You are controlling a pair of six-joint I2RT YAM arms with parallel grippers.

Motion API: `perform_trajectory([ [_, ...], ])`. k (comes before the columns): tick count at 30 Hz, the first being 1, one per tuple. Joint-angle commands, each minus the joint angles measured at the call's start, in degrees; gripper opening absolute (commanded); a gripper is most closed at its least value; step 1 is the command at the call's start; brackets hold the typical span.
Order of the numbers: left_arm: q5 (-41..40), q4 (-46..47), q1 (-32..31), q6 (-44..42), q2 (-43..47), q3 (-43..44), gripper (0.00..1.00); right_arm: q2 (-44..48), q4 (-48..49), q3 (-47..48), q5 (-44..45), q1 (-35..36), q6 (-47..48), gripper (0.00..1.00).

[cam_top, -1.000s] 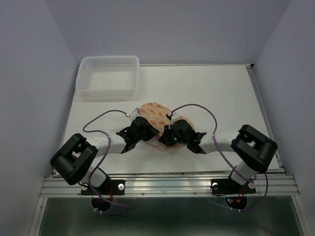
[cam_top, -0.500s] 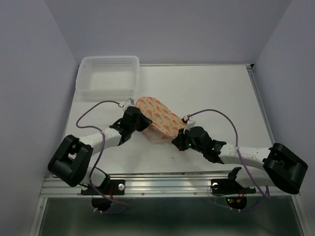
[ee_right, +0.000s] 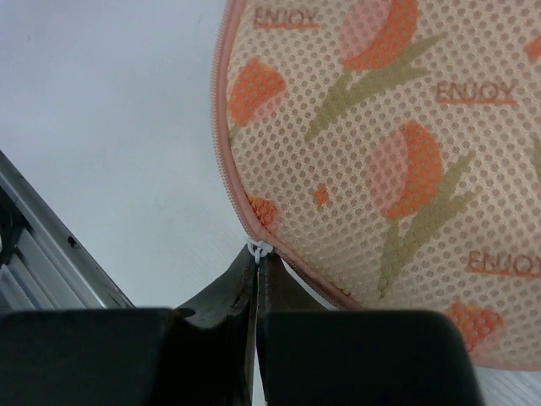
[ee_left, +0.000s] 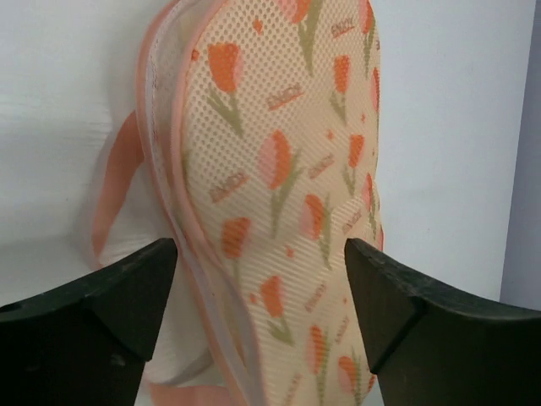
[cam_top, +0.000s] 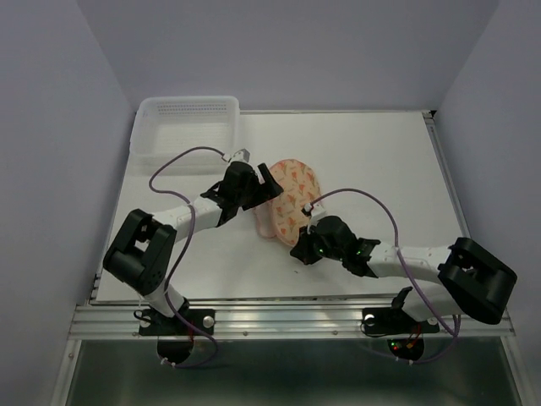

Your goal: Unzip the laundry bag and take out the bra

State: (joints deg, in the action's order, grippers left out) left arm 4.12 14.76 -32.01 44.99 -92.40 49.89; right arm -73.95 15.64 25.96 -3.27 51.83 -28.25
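Unzipping step: the right gripper, fingers pressed together on the zip pull at their tips, must draw it along the bag edge, while the left gripper, fingers spread astride the bag, should close to brace it; bra unseen.

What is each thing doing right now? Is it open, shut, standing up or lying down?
laundry bag: lying printed face up, near edge lifted, zipper closed above the pull.
zipper pull: pinched by the right fingers.
left fingers: wide open, one on each side of the bag.
right fingers: shut on the zipper pull.
basket: upright, far left corner.
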Motion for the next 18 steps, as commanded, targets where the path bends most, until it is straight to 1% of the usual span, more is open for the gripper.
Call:
perform_trajectory([
  [1, -0.87, -0.35, 0.37, -0.08, 6.78, -1.80, 0.95, -4.35, 3.95, 5.84, -3.76, 0.46, 0.39, 0.01],
  [4, -1.04, -0.53, 0.28, 2.90, 12.93, -7.33, 0.95, -8.92, 5.98, 8.49, -4.11, 0.46, -0.05, 0.01],
  [5, -1.48, -0.70, -0.07, 4.13, 16.34, -10.05, 0.95, -10.84, 7.03, 10.15, -4.55, 0.46, -0.49, 0.01],
  [7, -2.36, -0.96, -0.77, 5.71, 19.79, -12.87, 0.95, -12.51, 7.91, 11.48, -4.47, 0.46, -0.93, 0.01],
  [8, -3.32, -1.05, -1.73, 7.46, 22.93, -15.41, 0.94, -13.23, 8.61, 12.62, -4.47, 0.46, -1.19, 0.01],
  [10, -3.50, -1.05, -3.14, 9.32, 25.50, -17.71, 0.92, -15.33, 9.14, 13.68, -4.73, 0.46, -1.63, 0.01],
  [11, -5.68, -0.71, -3.84, 10.11, 26.73, -19.46, 0.90, -15.87, 9.49, 14.38, -4.82, 0.46, -1.81, 0.01],
  [12, -5.88, -0.53, -5.24, 11.25, 27.01, -20.17, 0.89, -16.48, 10.02, 14.56, -5.08, 0.46, -1.98, 0.01],
  [13, -5.79, -0.18, -5.69, 11.61, 26.57, -20.62, 0.85, -17.36, 10.20, 14.82, -5.34, 0.46, -2.07, 0.01],
  [16, -5.53, 2.19, -6.40, 12.40, 24.56, -21.24, 0.79, -18.33, 10.90, 15.18, -5.78, 0.46, -2.60, 0.01],
  [17, -5.18, 2.81, -6.57, 12.49, 22.90, -21.06, 0.75, -18.51, 10.99, 15.18, -5.96, 0.46, -2.69, 0.01],
  [18, -5.00, 4.03, -6.84, 12.49, 21.75, -20.28, 0.73, -18.86, 11.08, 15.09, -5.96, 0.46, -2.86, 0.01],
])
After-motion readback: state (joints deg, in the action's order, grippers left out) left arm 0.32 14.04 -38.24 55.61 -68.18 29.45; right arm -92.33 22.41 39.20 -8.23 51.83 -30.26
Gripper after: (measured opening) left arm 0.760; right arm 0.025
